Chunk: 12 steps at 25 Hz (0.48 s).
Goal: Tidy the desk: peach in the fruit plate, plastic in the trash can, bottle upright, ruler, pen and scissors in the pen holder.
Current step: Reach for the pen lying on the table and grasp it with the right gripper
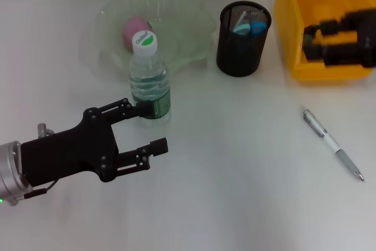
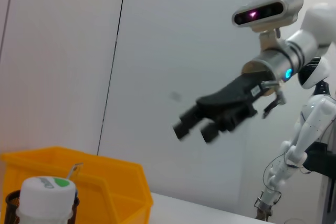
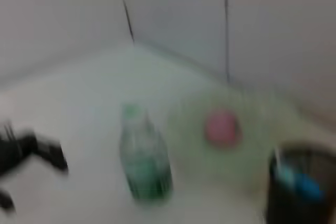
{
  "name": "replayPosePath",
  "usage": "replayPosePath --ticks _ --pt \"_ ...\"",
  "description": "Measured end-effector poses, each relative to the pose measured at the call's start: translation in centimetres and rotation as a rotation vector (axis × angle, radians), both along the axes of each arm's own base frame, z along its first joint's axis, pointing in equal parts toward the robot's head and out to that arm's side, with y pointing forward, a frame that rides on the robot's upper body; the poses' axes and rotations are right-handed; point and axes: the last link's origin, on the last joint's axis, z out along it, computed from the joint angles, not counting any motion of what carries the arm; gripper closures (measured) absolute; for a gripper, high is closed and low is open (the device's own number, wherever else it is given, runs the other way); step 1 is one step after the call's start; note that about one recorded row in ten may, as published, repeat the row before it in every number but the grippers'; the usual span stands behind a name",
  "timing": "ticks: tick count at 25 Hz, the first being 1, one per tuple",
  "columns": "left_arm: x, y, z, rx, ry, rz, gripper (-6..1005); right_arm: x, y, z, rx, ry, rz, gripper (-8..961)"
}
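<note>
Nearest me, the left gripper hung at seven o'clock, jaws wide, one finger near the upright bottle without touching it. The pen lay loose on the bench at four o'clock, long axis running ten to four. Farther off, the right gripper hovered over the yellow bin at two o'clock, nearer the pen; its jaws I could not tell. Pen holder at one o'clock; peach already in the fruit plate.

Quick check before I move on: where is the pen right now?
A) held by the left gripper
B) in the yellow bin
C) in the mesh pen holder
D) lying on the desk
D: the pen lies flat on the desk, away from the pen holder and the open left gripper.
</note>
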Motion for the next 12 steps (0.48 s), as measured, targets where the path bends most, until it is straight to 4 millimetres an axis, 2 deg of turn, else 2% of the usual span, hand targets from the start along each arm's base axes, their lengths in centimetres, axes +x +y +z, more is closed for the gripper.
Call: replayPosePath --ticks 1,2,3,4,5,6,8,12 --pt "0.0 0.0 0.0 0.000 0.000 0.000 249 0.0 0.0 0.0 0.000 0.000 0.000 346" --pt "0.1 0.1 0.0 0.000 0.000 -0.002 249 -0.4 -0.2 -0.1 -0.013 -0.065 -0.056 346" --pt "0.2 0.2 0.0 0.001 0.001 -0.008 249 -0.7 -0.4 -0.6 -0.018 -0.197 -0.182 345" --pt "0.2 0.2 0.0 0.001 0.001 -0.008 249 -0.7 -0.4 -0.6 -0.018 -0.197 -0.182 345" --pt "0.3 0.3 0.0 0.000 0.002 -0.011 249 -0.6 -0.4 -1.3 -0.010 -0.292 -0.267 345" --pt "0.3 0.3 0.0 0.000 0.002 -0.011 249 -0.6 -0.4 -1.3 -0.010 -0.292 -0.267 345" --pt "0.4 0.5 0.0 0.002 0.007 -0.017 249 0.1 -0.3 -2.6 0.002 -0.391 -0.348 345" --pt "0.6 0.7 0.0 0.002 0.012 -0.027 249 1.3 0.1 -3.6 -0.001 -0.415 -0.403 345"
